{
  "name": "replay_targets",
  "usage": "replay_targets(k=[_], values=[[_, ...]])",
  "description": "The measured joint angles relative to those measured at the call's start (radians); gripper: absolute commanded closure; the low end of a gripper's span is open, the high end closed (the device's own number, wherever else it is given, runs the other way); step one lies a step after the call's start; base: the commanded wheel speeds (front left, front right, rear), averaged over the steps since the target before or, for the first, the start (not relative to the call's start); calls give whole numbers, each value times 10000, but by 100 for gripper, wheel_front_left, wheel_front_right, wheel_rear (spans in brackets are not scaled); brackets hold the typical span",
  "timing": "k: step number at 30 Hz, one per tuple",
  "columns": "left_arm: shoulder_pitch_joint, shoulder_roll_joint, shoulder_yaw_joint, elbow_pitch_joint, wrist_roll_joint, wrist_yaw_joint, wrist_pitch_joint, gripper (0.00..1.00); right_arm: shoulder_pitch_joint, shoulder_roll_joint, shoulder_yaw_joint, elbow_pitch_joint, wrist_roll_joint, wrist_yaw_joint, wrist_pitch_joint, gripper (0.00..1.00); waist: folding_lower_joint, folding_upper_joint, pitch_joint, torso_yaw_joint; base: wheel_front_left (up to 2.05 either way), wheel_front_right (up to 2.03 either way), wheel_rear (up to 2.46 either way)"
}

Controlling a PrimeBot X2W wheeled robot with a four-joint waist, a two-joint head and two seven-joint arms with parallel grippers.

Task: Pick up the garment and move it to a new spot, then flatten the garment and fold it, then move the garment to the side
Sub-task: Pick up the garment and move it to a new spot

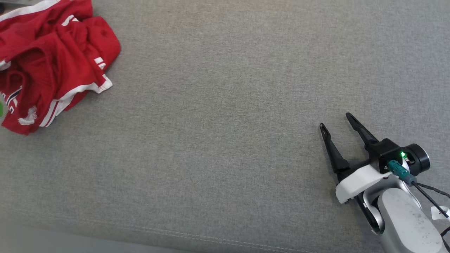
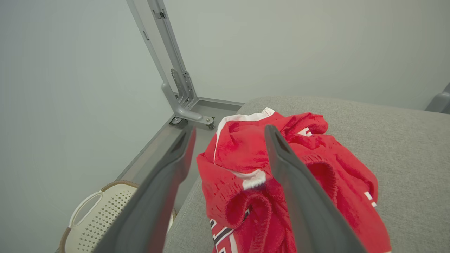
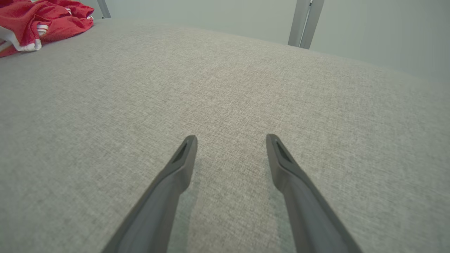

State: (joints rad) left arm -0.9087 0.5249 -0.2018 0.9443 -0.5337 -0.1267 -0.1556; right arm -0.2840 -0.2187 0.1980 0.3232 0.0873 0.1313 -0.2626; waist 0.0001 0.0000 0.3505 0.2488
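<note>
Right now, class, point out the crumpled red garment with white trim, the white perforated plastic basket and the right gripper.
red garment (image 1: 52, 63): head view, its bunched middle.
white basket (image 2: 102, 214): left wrist view, its perforated wall.
right gripper (image 1: 334, 120): head view, midway between open fingertips.

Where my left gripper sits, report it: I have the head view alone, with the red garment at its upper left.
Observer: The left gripper hangs open, fingers aimed at the red garment, seemingly just above it.
Operator: Report what lies beyond the cushion there.
Observer: A white perforated basket stands on the floor beside the grey cushion.
Operator: Name anything else nearby.
Observer: A grey metal frame leg rises from the floor past the garment.
</note>
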Motion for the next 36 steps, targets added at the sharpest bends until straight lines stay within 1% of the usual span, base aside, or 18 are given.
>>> replay_targets(k=[2,4,8,11,14,15,16,20,22,25,27,31,34,36], values=[[-154,-2,121,372,-203,4,69,0,-74,-50,-42,-33,0,0,0,0,0,0,204,-178,0,0,0],[-305,-46,280,756,-353,125,123,0,-104,-130,-82,-75,2,0,0,0,0,0,412,-333,0,0,0],[-384,-102,671,1636,-713,677,125,0,-215,-228,-56,-184,23,0,-2,0,0,0,785,-598,0,0,0],[-442,-167,769,2182,-828,1160,194,0,-279,-293,-44,-268,63,4,-33,0,0,0,1005,-762,0,0,0],[-462,-255,765,2443,-832,1197,71,0,-305,-316,-63,-322,63,6,-35,0,0,0,1158,-868,0,0,0],[-480,-309,755,2508,-832,1189,31,56,-310,-316,-77,-326,63,6,-40,0,0,0,1186,-884,0,0,0],[-495,-362,738,2554,-832,1174,-71,100,-314,-314,-82,-320,61,6,-46,0,0,0,1190,-886,0,0,0],[-541,-395,616,2702,-807,932,-328,100,-331,-259,-56,-190,59,4,-42,0,0,0,1044,-855,0,0,0],[-588,-314,397,2685,-587,825,-566,100,-331,-171,2,-98,65,0,-33,0,-1,0,915,-836,0,0,0],[-984,-54,77,2284,-144,713,-894,100,-324,-10,77,2,98,2,-29,0,0,0,689,-823,0,0,0],[-1349,36,-96,1829,105,550,-1018,100,-276,136,98,82,140,4,-29,0,-1,0,514,-821,0,0,0],[-1832,75,-309,1172,462,385,-1058,100,-165,424,100,176,232,4,-27,0,-1,0,118,-860,0,0,0],[-1982,222,-387,1200,527,303,-1066,100,19,627,4,247,293,4,-17,0,-1,0,-252,-963,0,0,0],[-1963,190,-456,1329,522,272,-1062,100,171,669,-82,270,305,4,-17,0,-1,0,-391,-1039,0,0,0]])
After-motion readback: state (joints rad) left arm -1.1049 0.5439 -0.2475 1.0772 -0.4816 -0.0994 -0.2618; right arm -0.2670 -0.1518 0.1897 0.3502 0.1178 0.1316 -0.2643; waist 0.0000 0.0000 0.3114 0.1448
